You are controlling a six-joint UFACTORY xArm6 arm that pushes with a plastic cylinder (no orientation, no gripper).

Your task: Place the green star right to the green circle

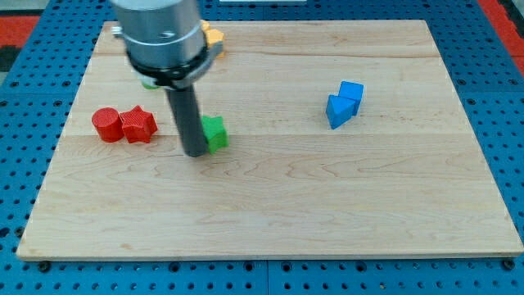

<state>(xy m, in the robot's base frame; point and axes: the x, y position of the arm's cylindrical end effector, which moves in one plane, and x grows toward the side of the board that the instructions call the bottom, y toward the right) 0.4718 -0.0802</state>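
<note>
The green star [216, 133] lies on the wooden board [270, 197] left of centre, partly hidden by my rod. My tip [196, 152] touches the star's left side. The green circle is almost wholly hidden behind the arm's body near the view's top left; only a green sliver [147, 83] shows. The star is below and to the right of that sliver.
A red circle [106, 124] and a red star [138, 124] sit together at the left. Two yellow blocks [213, 37] peek out from behind the arm at the top. A blue cube [351, 93] and another blue block [337, 111] sit at the right.
</note>
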